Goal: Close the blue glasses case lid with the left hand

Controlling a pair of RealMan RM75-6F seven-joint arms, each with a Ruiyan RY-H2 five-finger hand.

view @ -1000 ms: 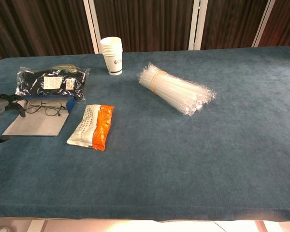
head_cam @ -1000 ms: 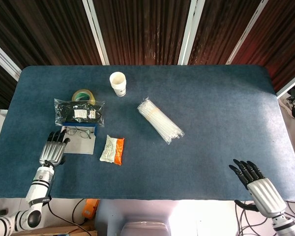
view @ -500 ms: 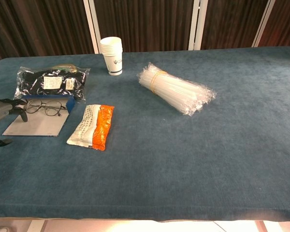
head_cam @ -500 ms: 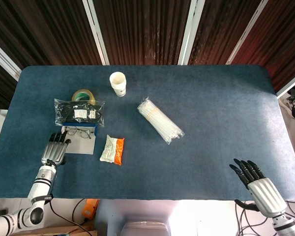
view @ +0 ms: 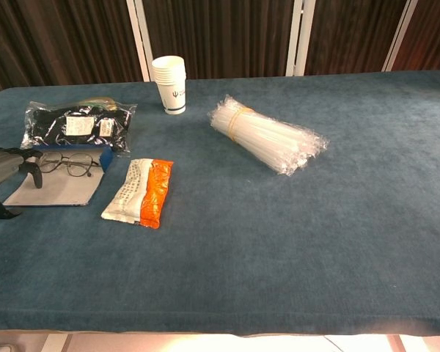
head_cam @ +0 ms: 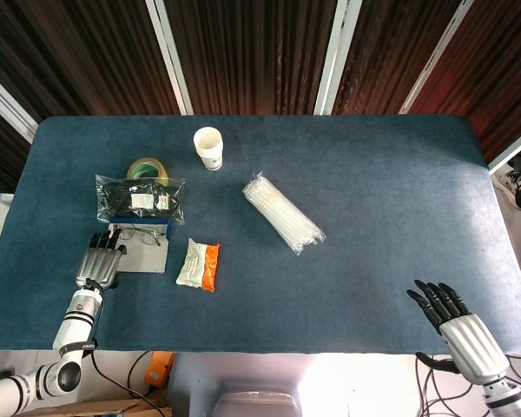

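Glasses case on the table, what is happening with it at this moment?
The blue glasses case lies open, lid flat, glasses resting in it. The left robot hand sits at the case's left edge, fingers extended, holding nothing. The right robot hand waits at the table's near right corner, open.

A long table covered in dark blue felt-like cloth carries everything. Near its far edge stands a stack of white paper cups, with a roll of yellowish clear tape to its left. A clear bag of black items lies beside the open blue glasses case, then an orange-and-white packet and a bundle of clear plastic straws.
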